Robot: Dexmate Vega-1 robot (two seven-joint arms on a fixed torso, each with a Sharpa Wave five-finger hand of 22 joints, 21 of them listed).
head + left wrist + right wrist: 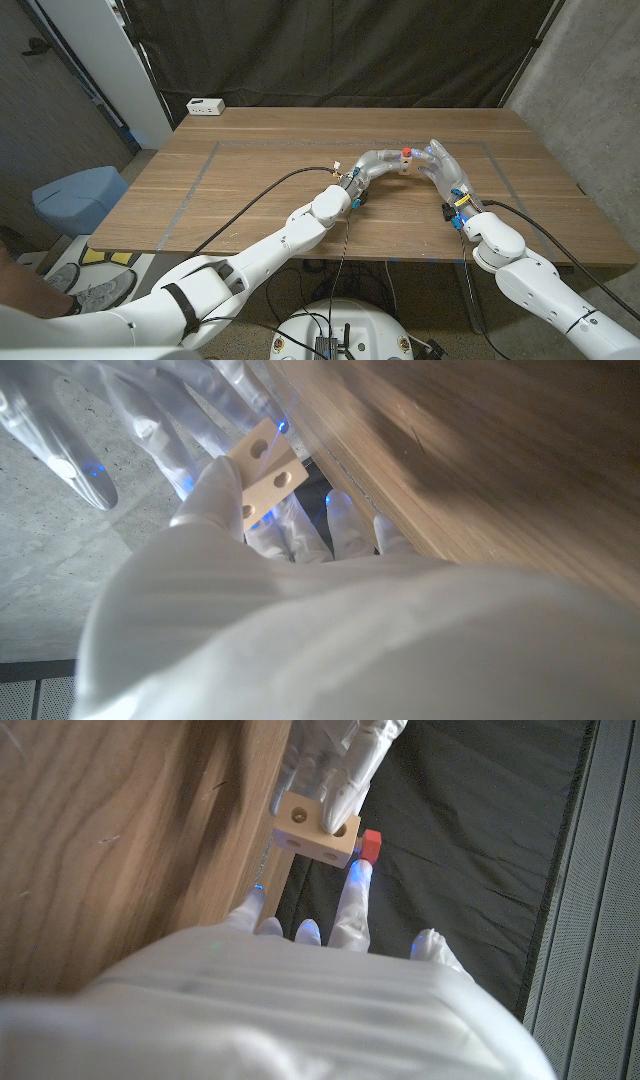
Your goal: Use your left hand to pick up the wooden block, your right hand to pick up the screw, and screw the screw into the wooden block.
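Observation:
Both hands meet above the middle of the table [260, 170]. My left hand [372, 166] grips the pale wooden block [266, 468], which has round holes in its faces. The block [316, 829] is held up off the table, with my left hand's fingers [331, 758] wrapped over its far side. A screw with a red head [370, 845] sits against the block's side; its shaft is hidden. My right hand [441, 168] is open, with one fingertip at that red head [405, 152].
A white box [205, 106] lies at the table's far left corner. Grey tape lines [195, 185] mark a rectangle on the wood. A blue stool [80, 196] stands off the table's left side. A black cable [270, 187] runs along my left arm.

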